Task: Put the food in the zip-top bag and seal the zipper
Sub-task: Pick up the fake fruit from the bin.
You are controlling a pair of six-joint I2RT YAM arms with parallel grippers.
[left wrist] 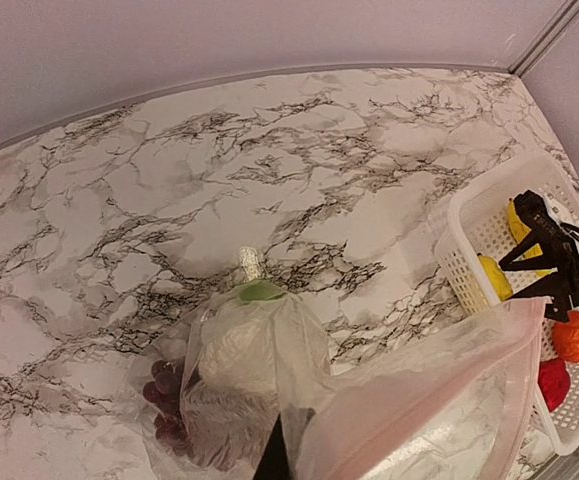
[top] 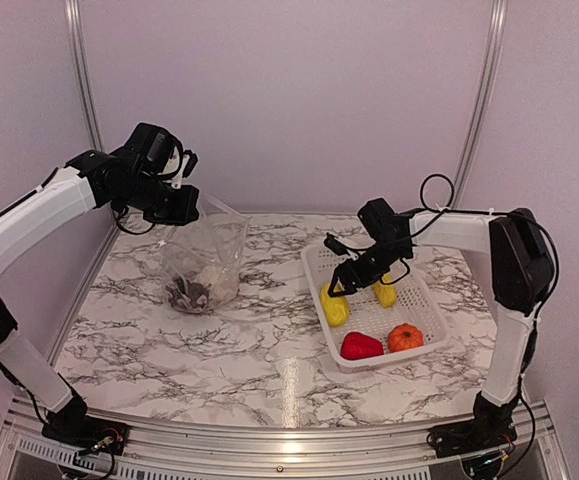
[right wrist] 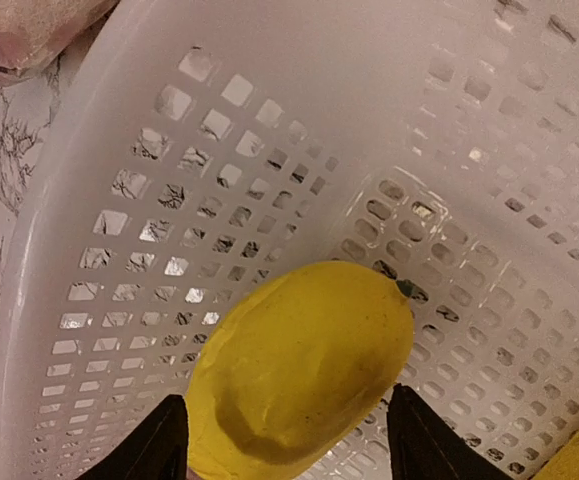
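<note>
1. Left gripper is clenched on the mouth edge of the zip-top bag, holding that edge up above the marble table while the bag's bottom rests on it
2. Inside the bag lie the white cauliflower and, just beside it, the dark purple grapes
3. In the left wrist view, the zipper shows as a pinkish strip along the raised mouth edge, and the mouth is not sealed
4. Right gripper reaches down into the white lattice basket, its jaws spread wide
5. Its fingers stand on either side of one yellow piece, which lies on the basket floor near the wall; no grip has closed on it
6. Also in the basket are the second yellow piece, the red pepper and the orange round fruit
</note>
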